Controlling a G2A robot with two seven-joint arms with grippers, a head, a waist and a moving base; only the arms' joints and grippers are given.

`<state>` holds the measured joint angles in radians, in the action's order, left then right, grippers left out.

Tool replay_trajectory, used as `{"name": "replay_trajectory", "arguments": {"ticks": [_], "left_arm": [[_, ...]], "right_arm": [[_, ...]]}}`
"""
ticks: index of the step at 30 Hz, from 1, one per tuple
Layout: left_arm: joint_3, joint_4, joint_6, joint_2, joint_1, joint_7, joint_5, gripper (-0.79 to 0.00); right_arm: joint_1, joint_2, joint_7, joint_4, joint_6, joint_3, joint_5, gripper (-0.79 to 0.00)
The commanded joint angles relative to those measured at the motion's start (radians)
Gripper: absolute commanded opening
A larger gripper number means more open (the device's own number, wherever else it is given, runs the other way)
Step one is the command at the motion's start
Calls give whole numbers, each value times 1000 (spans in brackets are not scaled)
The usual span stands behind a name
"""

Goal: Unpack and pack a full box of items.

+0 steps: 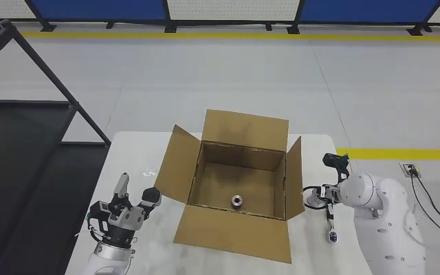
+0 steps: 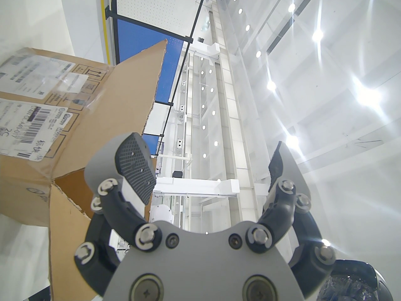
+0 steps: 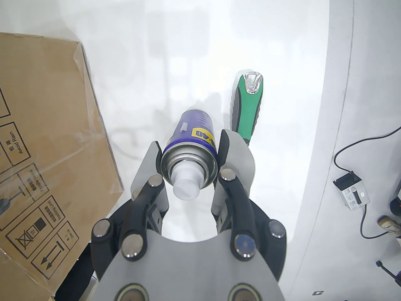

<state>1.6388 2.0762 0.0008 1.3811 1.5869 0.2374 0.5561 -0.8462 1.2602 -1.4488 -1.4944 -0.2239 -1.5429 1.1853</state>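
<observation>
**Spray can** (image 3: 195, 133): blue-purple can with a yellow label band, sitting between the fingers of the right gripper (image 3: 190, 143). Its long axis is running away from the wrist camera toward the white table (image 1: 137, 148), with the white nozzle end facing the camera and the base pointing down at the tabletop. Whether the base is touching the table cannot be told.

**Right gripper**: pinching the can's shoulder from both sides, one finger pressing on each side. In the top view it is hanging at the right centre of the frame, just beside the box's right flap.

**Left gripper** (image 2: 206, 161): fingers spread wide and carrying nothing. In the top view it is sitting at the lower left, near the box's left flap.

**Cardboard box** (image 1: 237, 148): standing at the centre of the top view with all four flaps folded outward.

**Small round metal part** (image 1: 236, 201): lying on the box floor, near the front wall.

**Green-handled tool** (image 3: 248, 108): lying flat on the table just beside the can, its metal-capped handle end pointing away from the gripper.
</observation>
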Motion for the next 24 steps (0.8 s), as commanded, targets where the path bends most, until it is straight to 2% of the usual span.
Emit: {"name": "replay_trajectory", "arguments": {"ticks": [1, 4, 6, 7, 10, 12, 16, 18, 20, 24], "left_arm": [[0, 0, 0, 0, 0, 0, 0, 0], [0, 0, 0, 0, 0, 0, 0, 0], [0, 0, 0, 0, 0, 0, 0, 0], [0, 0, 0, 0, 0, 0, 0, 0], [0, 0, 0, 0, 0, 0, 0, 0], [0, 0, 0, 0, 0, 0, 0, 0], [0, 0, 0, 0, 0, 0, 0, 0], [0, 0, 0, 0, 0, 0, 0, 0], [0, 0, 0, 0, 0, 0, 0, 0], [0, 0, 0, 0, 0, 0, 0, 0]], "right_arm": [[-1, -1, 2, 4, -3, 1, -5, -511], [-1, -3, 4, 6, -3, 4, -11, -416], [-1, -4, 5, 7, -6, 4, -15, -394], [-1, -4, 5, 6, -6, 5, -17, -354], [-3, -6, 5, 3, -7, 5, -22, -117], [-6, -8, 5, -5, -8, 1, -26, -157], [-24, -14, 19, -65, -26, -31, -34, -132], [-43, -18, 35, -133, -37, -72, -60, -95], [-64, -23, 57, -208, -50, -123, -91, 0], [-110, -28, 124, -399, -66, -215, -174, 0]]}}
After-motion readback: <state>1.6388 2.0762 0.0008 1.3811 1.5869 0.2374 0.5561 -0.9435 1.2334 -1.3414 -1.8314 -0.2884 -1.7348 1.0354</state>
